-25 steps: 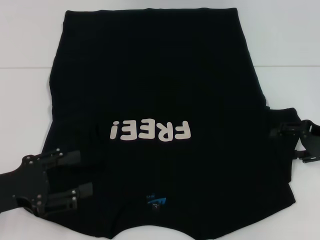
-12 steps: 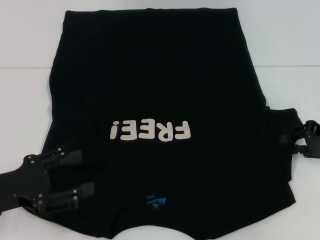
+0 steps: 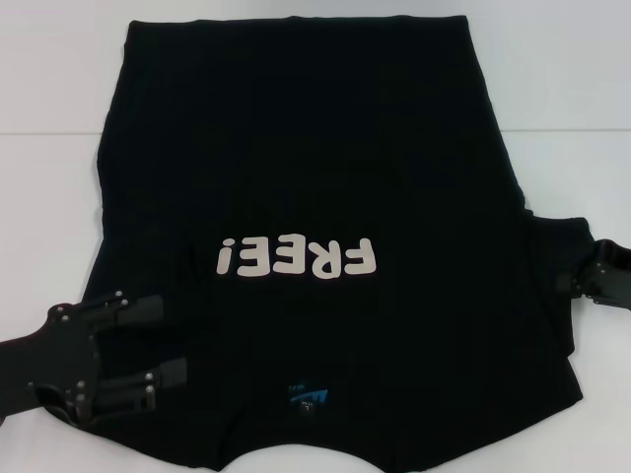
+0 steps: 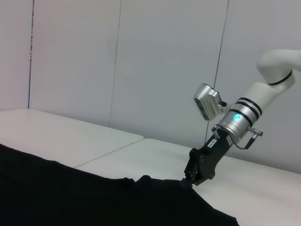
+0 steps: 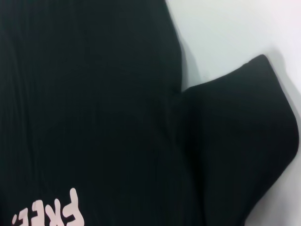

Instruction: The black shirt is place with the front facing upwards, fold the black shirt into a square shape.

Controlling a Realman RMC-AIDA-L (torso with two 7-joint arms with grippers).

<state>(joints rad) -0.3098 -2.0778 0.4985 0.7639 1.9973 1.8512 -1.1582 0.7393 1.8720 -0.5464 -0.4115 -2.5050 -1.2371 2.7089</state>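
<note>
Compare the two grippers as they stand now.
The left gripper is held over the black shirt near the collar side, jaws spread apart; the right gripper sits at the sleeve edge, jaw state unclear. The left shows mostly in the head view; the right is cut by the frame. Both are black.

Left gripper (image 3: 158,343): black, two-fingered, fingers spread apart, held above the large black cloth T-shirt (image 3: 296,148) at its near left sleeve. Right gripper (image 3: 592,281): black, at the same shirt's right sleeve tip, wrist angled downward.
</note>
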